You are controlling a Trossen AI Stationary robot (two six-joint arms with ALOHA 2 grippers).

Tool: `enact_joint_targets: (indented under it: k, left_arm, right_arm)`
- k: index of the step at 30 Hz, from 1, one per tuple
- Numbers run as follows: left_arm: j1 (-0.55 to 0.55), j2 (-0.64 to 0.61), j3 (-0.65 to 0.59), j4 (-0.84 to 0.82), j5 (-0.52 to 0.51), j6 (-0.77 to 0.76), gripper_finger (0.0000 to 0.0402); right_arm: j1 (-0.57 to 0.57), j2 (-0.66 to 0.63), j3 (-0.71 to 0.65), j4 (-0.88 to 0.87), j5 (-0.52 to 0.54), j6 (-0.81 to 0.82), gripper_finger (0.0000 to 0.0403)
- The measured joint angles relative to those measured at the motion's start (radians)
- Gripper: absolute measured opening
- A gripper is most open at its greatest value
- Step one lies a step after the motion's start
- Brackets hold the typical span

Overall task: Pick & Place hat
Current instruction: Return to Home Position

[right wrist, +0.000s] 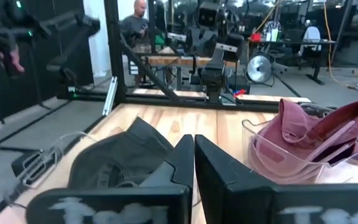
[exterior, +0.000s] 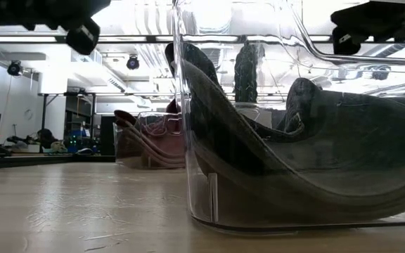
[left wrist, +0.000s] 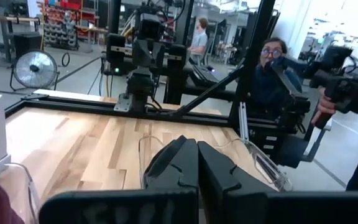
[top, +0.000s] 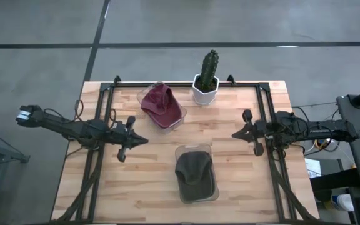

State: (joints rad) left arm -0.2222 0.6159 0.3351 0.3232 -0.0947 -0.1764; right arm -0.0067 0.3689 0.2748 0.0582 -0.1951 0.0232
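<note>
A dark grey hat (top: pixel 194 173) lies in a clear plastic holder at the table's near middle; it fills the low view (exterior: pixel 308 147) and shows in the right wrist view (right wrist: pixel 114 158). A maroon hat (top: pixel 159 104) rests in a second clear holder (right wrist: pixel 303 146) near the far edge. My left gripper (top: pixel 144 140) hovers shut left of the middle, its fingers (left wrist: pixel 194 165) together. My right gripper (top: pixel 235 134) hovers shut right of the middle, fingers (right wrist: pixel 193 162) together. Neither touches a hat.
A cactus in a white pot (top: pixel 206 81) stands at the far edge, right of the maroon hat. A black frame (top: pixel 186 83) borders the table. Bare wood lies between the two grippers. People stand beyond the table (left wrist: pixel 269 56).
</note>
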Motion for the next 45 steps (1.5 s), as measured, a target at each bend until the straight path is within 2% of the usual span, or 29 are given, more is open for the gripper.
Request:
enact_joint_targets:
  k: [4, 9, 11, 16, 26, 31, 40, 45]
  left_arm:
    - [0.000, -0.072, -0.044, -0.001, -0.005, -0.002, 0.0000]
    - [0.000, -0.137, -0.091, -0.006, -0.012, -0.005, 0.0000]
    - [0.000, -0.158, -0.114, -0.009, -0.011, -0.004, 0.0000]
    - [0.000, -0.205, -0.183, 0.033, -0.011, -0.006, 0.0000]
    - [0.000, -0.299, -0.280, 0.054, -0.018, 0.003, 0.0000]
    - [0.000, -0.378, -0.294, 0.052, -0.038, 0.048, 0.0000]
    - [0.000, -0.520, -0.295, -0.087, -0.037, 0.085, 0.0000]
    - [0.000, -0.601, -0.290, -0.154, -0.026, 0.096, 0.0000]
  right_arm:
    - [0.000, -0.047, -0.018, -0.015, 0.001, 0.001, 0.0009]
    - [0.000, -0.085, -0.019, -0.198, 0.071, -0.147, 0.0009]
    - [0.000, -0.095, -0.020, -0.252, 0.069, -0.147, 0.0009]
    - [0.000, -0.101, -0.021, -0.232, 0.012, -0.163, 0.0009]
    - [0.000, -0.107, -0.021, -0.198, 0.007, -0.144, 0.0009]
    - [0.000, -0.169, -0.039, -0.171, 0.002, -0.102, 0.0009]
    - [0.000, -0.367, -0.209, -0.062, 0.008, -0.048, 0.0009]
    - [-0.001, -0.358, -0.253, -0.022, 0.009, -0.027, 0.0009]
